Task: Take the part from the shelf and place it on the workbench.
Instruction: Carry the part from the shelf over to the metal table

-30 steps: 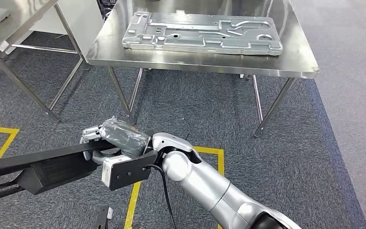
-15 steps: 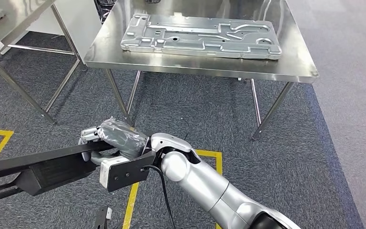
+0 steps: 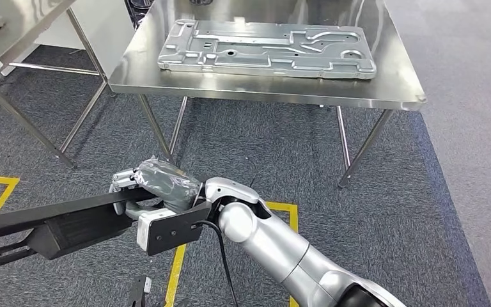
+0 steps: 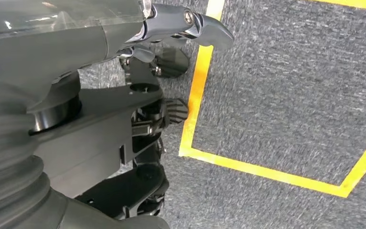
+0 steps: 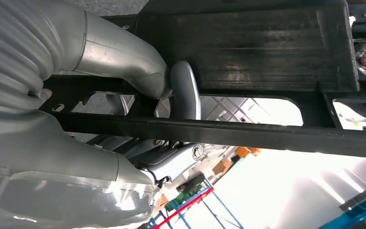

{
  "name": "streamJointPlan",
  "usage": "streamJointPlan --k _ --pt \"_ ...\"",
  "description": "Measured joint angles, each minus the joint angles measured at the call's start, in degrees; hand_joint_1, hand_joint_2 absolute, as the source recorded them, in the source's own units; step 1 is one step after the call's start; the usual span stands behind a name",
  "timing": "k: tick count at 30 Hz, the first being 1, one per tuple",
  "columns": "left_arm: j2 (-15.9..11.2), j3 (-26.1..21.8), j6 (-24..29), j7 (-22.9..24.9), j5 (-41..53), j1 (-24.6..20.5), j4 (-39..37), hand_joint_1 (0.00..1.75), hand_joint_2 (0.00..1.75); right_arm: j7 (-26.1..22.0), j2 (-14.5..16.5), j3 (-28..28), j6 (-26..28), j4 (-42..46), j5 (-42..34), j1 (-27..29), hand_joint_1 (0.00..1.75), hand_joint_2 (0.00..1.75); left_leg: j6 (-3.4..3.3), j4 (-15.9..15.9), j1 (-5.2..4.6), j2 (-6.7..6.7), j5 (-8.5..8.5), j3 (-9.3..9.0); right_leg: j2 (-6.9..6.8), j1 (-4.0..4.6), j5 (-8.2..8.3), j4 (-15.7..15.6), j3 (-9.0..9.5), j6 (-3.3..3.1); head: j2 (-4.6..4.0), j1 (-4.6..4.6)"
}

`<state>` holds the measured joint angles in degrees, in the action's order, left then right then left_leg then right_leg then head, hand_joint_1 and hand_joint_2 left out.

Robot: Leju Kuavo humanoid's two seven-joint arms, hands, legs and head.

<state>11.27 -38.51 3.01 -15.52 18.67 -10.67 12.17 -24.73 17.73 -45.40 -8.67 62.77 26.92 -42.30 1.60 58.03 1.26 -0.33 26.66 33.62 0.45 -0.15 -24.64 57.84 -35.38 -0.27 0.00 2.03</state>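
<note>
One long black frame-like part with slotted openings (image 3: 70, 224) lay across the lower left of the head view, carried low over the grey carpet (image 3: 281, 153) with yellow floor tape (image 3: 179, 268), the right hand (image 3: 156, 185) gripping it with fingers wrapped over its bar (image 5: 183, 90). Left hand (image 4: 76, 62) appeared in its wrist view with one silver finger (image 4: 190, 26) extended over the carpet, but whether its fingers held anything could not be told. At upper centre stood the stainless steel workbench (image 3: 262, 89), bearing a flat stamped silver metal panel (image 3: 268, 48).
</note>
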Motion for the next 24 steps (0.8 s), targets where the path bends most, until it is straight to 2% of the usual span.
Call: streamJointPlan --k 2,4,5,6,7,8,10,11,12,15,16,17,18,20,21,22,23,24 --pt "0.01 -0.01 0.01 -0.01 0.05 -0.05 0.00 0.00 1.75 -0.01 0.05 0.00 0.09 0.02 0.01 -0.07 1.75 1.75 0.39 2.93 0.07 0.08 1.86 1.08 -0.10 -0.25 0.09 -0.63 0.65 -0.70 0.00 -0.15" --pt "0.00 -0.02 0.02 -0.01 0.10 0.00 0.00 0.00 1.75 -0.01 0.08 0.00 0.17 -0.01 0.02 -0.05 1.75 1.75 0.60 10.29 0.09 0.11 5.29 4.58 -0.21 -0.12 -0.09 -0.74 0.98 -1.16 0.00 -0.32" --pt "-0.01 -0.03 0.03 0.01 0.11 0.07 0.00 0.00 1.75 -0.01 0.09 0.00 0.21 -0.02 0.02 0.03 1.75 1.75 0.68 14.01 0.09 0.11 6.53 6.53 -0.19 0.01 -0.20 -0.72 1.08 -1.30 0.00 -0.34" --pt "-0.01 -0.04 0.04 0.02 0.12 0.16 0.00 0.00 1.75 0.00 0.09 0.00 0.22 -0.04 0.03 0.13 1.75 1.75 0.71 16.26 0.09 0.11 6.84 7.86 -0.15 0.13 -0.31 -0.70 1.18 -1.39 0.00 -0.35" --pt "-0.01 -0.04 0.05 0.03 0.13 0.22 0.00 0.00 1.75 0.01 0.08 0.00 0.23 -0.04 0.04 0.19 1.75 1.75 0.64 16.23 0.08 0.11 5.94 8.12 -0.08 0.22 -0.44 -0.67 1.34 -1.43 0.00 -0.37" --pt "-0.01 -0.04 0.05 0.04 0.13 0.24 0.00 0.00 1.75 0.01 0.09 0.00 0.25 -0.03 0.04 0.22 1.75 1.75 0.49 13.91 0.08 0.12 4.06 7.25 0.01 0.31 -0.61 -0.64 1.58 -1.40 0.00 -0.39" --pt "-0.01 -0.04 0.05 0.04 0.13 0.19 0.00 0.00 1.75 0.01 0.09 0.00 0.29 -0.02 0.03 0.21 1.75 1.75 -0.01 5.74 -0.06 0.12 -0.10 3.52 0.13 0.55 -1.09 -0.53 2.15 -1.14 0.00 -0.40" --pt "-0.01 -0.04 0.05 0.04 0.13 0.14 0.00 0.00 1.75 0.01 0.09 0.00 0.32 -0.02 0.03 0.19 1.75 1.75 -0.30 2.59 -0.18 0.10 -1.19 2.03 0.18 0.67 -1.29 -0.45 2.29 -0.91 0.00 -0.39" --pt "-0.01 -0.04 0.05 0.04 0.14 0.11 0.00 0.00 1.75 0.01 0.09 0.00 0.34 -0.02 0.03 0.18 1.75 1.75 -0.56 0.73 -0.32 0.07 -1.55 1.17 0.19 0.77 -1.44 -0.40 2.32 -0.68 0.00 -0.38" --pt "0.00 -0.06 -0.01 -0.01 0.31 0.13 0.00 0.00 1.75 0.01 0.09 0.00 0.40 -0.02 0.04 0.13 1.75 1.75 -1.31 -0.12 -0.33 -0.01 -1.32 0.83 0.17 0.72 -1.77 -0.28 2.28 0.14 0.00 -0.38" --pt "0.01 -0.07 -0.03 -0.04 0.39 0.12 0.00 0.00 1.75 0.01 0.09 0.00 0.42 -0.02 0.06 0.08 1.75 1.75 -1.63 -0.31 -0.21 0.00 -1.34 0.68 0.12 0.68 -2.32 0.47 2.01 0.46 0.00 -0.32" --pt "0.02 -0.07 -0.05 -0.08 0.44 0.06 0.00 0.00 1.75 0.00 0.10 0.00 0.45 -0.02 0.06 0.03 1.75 1.75 -1.92 -0.50 -0.05 0.03 -1.36 0.53 0.07 0.61 -3.41 2.35 1.14 0.77 0.00 -0.28" --pt "0.04 -0.07 -0.07 -0.11 0.48 0.01 0.00 0.00 1.75 -0.01 0.08 0.00 0.47 -0.02 0.07 0.02 1.75 1.75 -2.15 -0.59 0.01 0.07 -1.33 0.42 0.01 0.46 -4.99 5.55 -0.46 1.06 0.00 -0.26" --pt "0.04 -0.07 -0.07 -0.15 0.51 -0.03 0.00 0.00 1.75 -0.01 -0.04 0.00 0.49 -0.03 0.08 0.10 1.75 1.75 -2.41 -0.59 0.00 0.11 -1.15 0.37 -0.04 0.13 -8.12 13.71 -4.93 1.49 0.00 -0.20" --pt "0.04 -0.07 -0.06 -0.15 0.52 0.01 0.00 0.00 1.75 0.00 -0.13 0.00 0.49 -0.05 0.08 0.19 1.75 1.75 -2.44 -0.57 0.00 0.09 -1.04 0.31 -0.07 -0.06 -8.56 16.40 -6.65 1.66 0.00 -0.20" --pt "0.03 -0.07 -0.06 -0.15 0.52 0.06 0.00 0.00 1.75 0.01 -0.19 0.00 0.48 -0.09 0.09 0.24 1.75 1.75 -2.39 -0.55 0.00 0.04 -0.90 0.17 -0.09 -0.24 -7.80 16.86 -7.30 1.75 0.00 -0.18" --pt "0.04 -0.07 -0.06 -0.15 0.53 0.10 0.00 0.00 1.75 0.01 -0.22 0.00 0.48 -0.12 0.10 0.26 1.75 1.75 -2.28 -0.53 0.01 -0.02 -0.71 -0.07 -0.12 -0.40 -5.98 14.95 -6.77 1.76 0.00 -0.19" --pt "0.05 -0.07 -0.05 -0.16 0.54 0.12 0.00 0.00 1.75 0.01 -0.23 0.00 0.48 -0.14 0.11 0.25 1.75 1.75 -2.12 -0.51 0.01 -0.08 -0.46 -0.42 -0.16 -0.51 -3.47 11.07 -5.18 1.65 0.00 -0.19"
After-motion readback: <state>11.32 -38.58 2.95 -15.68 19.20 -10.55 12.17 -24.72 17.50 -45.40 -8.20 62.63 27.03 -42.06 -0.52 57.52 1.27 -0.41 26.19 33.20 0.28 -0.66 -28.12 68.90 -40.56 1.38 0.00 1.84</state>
